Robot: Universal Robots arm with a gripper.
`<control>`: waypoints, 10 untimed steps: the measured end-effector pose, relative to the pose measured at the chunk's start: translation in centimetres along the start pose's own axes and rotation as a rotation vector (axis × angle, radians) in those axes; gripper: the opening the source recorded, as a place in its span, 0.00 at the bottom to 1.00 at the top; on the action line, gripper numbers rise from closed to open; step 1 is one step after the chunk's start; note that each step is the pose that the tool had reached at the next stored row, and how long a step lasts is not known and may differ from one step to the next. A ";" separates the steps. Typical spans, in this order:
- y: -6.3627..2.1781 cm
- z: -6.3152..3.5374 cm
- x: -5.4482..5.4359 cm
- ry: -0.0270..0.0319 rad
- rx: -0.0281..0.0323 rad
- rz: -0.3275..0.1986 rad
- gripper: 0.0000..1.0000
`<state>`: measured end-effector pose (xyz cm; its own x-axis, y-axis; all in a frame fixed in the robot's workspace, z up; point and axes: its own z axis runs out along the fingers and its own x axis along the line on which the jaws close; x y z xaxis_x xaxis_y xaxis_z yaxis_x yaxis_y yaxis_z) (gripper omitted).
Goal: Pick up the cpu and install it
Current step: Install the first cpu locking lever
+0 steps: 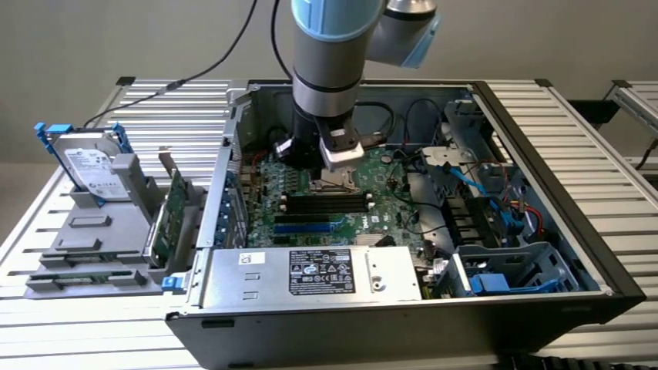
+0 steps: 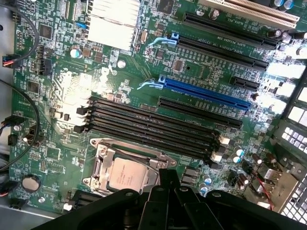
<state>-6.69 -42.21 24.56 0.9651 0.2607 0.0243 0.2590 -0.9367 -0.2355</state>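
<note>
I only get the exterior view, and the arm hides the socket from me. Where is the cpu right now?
Observer: The cpu lies flat inside the socket's metal frame, with its silver top facing up.
Operator: And the pincer?
Observer: The pincer is shut. Its tips sit right at the cpu's edge, next to the black memory slots. I cannot tell whether they touch the chip.

Green motherboard, dull silver cpu, black memory slots, blue expansion slot
</note>
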 end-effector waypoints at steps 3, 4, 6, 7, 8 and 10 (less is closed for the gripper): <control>0.04 0.17 0.0 0.0002 -0.0002 0.000 0.11; 0.05 0.21 0.0 0.0002 -0.0003 0.000 0.11; 0.04 0.33 0.0 -0.0001 -0.0013 0.000 0.11; 0.02 0.42 0.0 -0.0002 -0.0018 0.000 0.11; -0.01 0.54 -0.1 -0.0005 -0.0028 0.000 0.11; -0.02 0.79 -0.2 -0.0013 -0.0055 0.000 0.11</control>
<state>-6.91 -42.05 23.79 0.9651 0.2608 0.0230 0.2589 -0.9381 -0.2301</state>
